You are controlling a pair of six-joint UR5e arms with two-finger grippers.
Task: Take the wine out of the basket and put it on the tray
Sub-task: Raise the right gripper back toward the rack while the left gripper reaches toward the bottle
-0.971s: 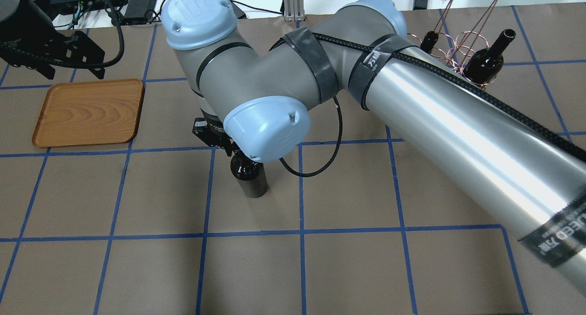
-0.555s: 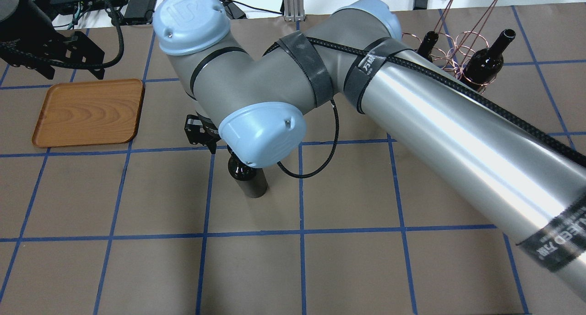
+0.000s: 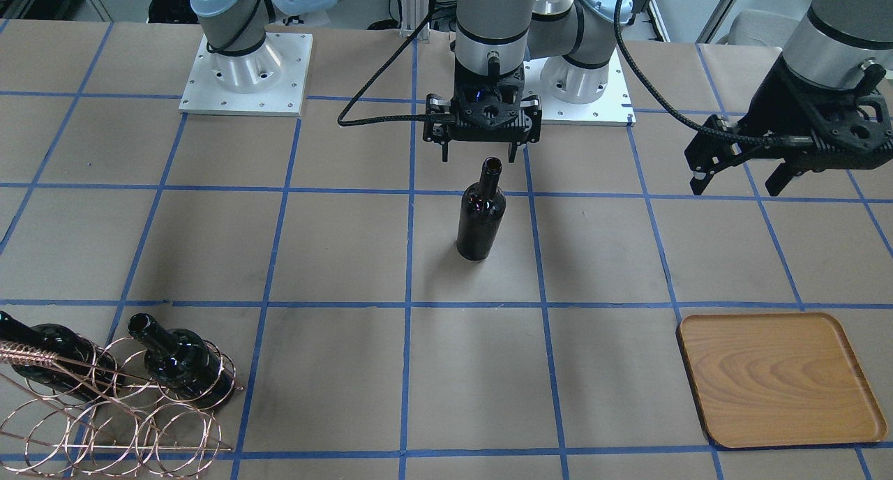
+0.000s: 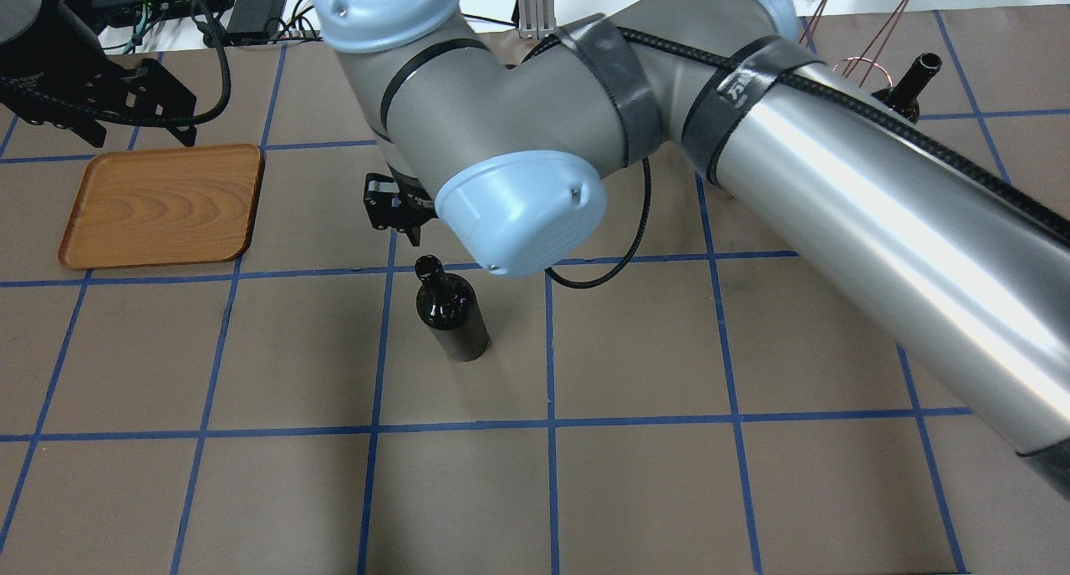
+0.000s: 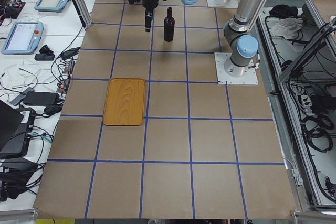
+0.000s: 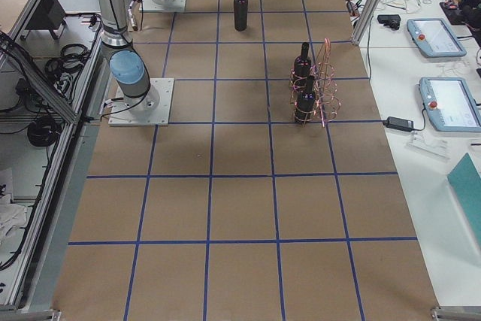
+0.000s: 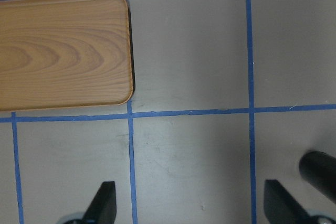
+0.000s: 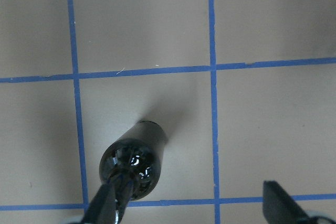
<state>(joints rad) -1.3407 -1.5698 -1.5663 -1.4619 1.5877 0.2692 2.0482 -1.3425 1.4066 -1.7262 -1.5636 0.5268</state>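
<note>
**Wine bottle [image 4: 449,309] upright on the table [image 4: 635,491], well apart from the tray [image 4: 159,203], held by no pincer**

Just beside the tray the left gripper [image 3: 734,181] is raised over the table. Its fingers are spread wide and nothing is held between them. No bottle is set on the tray yet.

To the right of the tray, well apart from it, the wine bottle is stood with its open mouth up. The right gripper [image 3: 478,156] is hung above the mouth, a little aside. Its fingers are parted too, and the glass is not gripped. Farthest from the tray the basket [image 3: 104,410] is seen, with two other bottles [image 3: 183,365] lodged in its rings.

The wine bottle is judged stiff, rather heavy for its width, and breakable if it is knocked over or set down hard. The glossy glass is expected to be slippery, and so tall and narrow a shape is easily tipped by a side push. The neck just under the lip is thought the best place to be taken: it is thin enough for the fingers, and the lip would stop a slide downward. It should be closed on squarely and lifted straight.
</note>
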